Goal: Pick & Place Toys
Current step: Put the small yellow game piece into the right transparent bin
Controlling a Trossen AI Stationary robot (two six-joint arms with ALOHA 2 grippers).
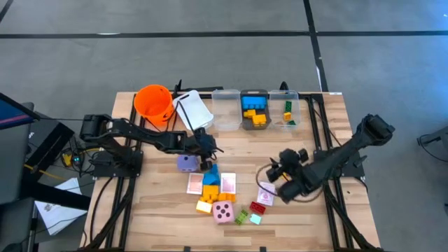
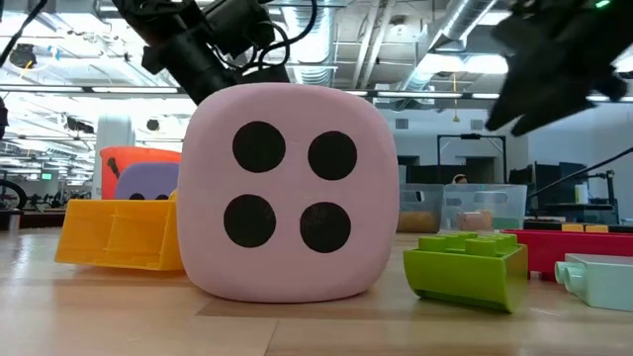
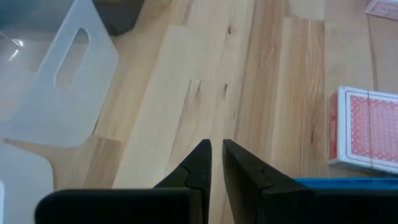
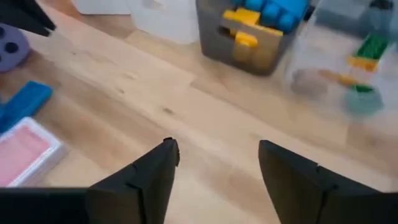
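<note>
Jaws of the left gripper (image 3: pixel 216 163) together, nothing between them, low over the bench (image 1: pixel 154 210) beside the purple die (image 1: pixel 186 163) and just above the blue brick (image 1: pixel 211 176). Jaws of the right gripper (image 4: pixel 217 163) apart, empty, above bare wood near the card (image 1: pixel 265 192) and red brick (image 1: pixel 260 207) at the right of the pile. Toys clustered at mid-bench: two pink-backed cards (image 1: pixel 228 183) flanking the blue brick, an orange brick (image 1: pixel 210 191) and a yellow brick (image 1: pixel 204 206) below it, the pink die (image 1: pixel 223 213) with four black dots showing toward the low camera, green brick (image 1: pixel 241 218) and a pale mint brick (image 1: pixel 255 219) just beside it. Along the far edge: orange bucket (image 1: pixel 154 103), a white lid (image 1: pixel 194 109), an empty clear bin (image 1: pixel 226 108), a bin with blue and yellow bricks (image 1: pixel 255 110), a bin with green pieces (image 1: pixel 287 110). No readable writing or labels anywhere; card backs only a red pattern.
</note>
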